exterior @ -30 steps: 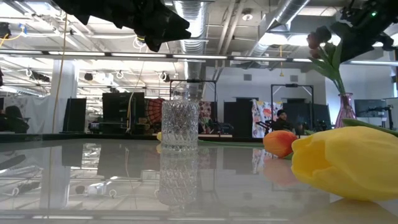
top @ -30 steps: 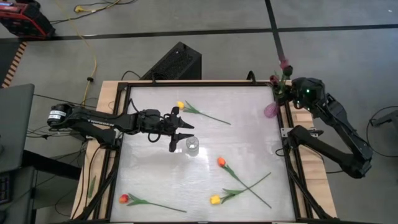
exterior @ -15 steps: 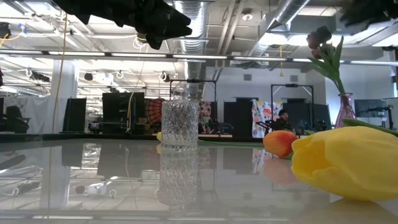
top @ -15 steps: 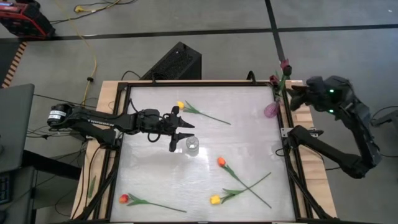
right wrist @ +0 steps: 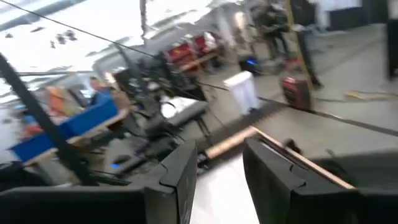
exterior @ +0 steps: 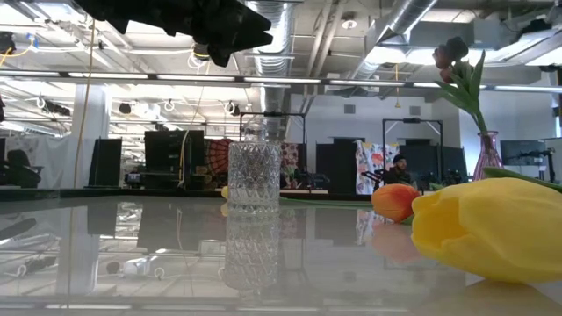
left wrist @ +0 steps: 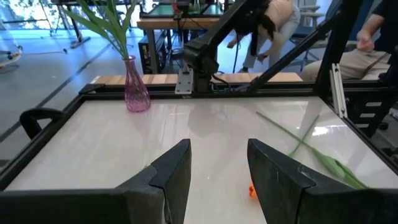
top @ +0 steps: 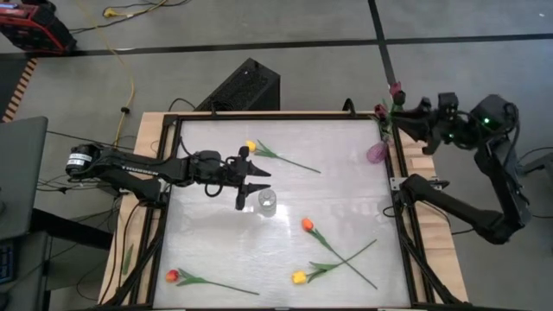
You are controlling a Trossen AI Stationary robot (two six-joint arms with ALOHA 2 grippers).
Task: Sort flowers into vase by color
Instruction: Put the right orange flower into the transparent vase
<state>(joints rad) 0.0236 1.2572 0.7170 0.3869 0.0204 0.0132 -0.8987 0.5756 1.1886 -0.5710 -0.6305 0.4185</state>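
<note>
Flowers: one maroon tulip (top: 396, 89) stands in the pink vase (top: 377, 153) beside the empty, parted right gripper (top: 418, 120); four tulips lie unsorted near the parted left gripper (top: 251, 183).

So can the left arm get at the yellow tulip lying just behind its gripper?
Probably yes. The left gripper hangs open above the table, beside the yellow tulip, and nothing lies between them; the clear vase stands on its other side.

A robotics lab or workshop is showing here: exposed ceiling ducts (exterior: 272, 22) are running overhead, cables (top: 130, 52) are trailing across concrete floor, and people (left wrist: 273, 18) are working at benches behind the framed table (top: 285, 186).
</note>
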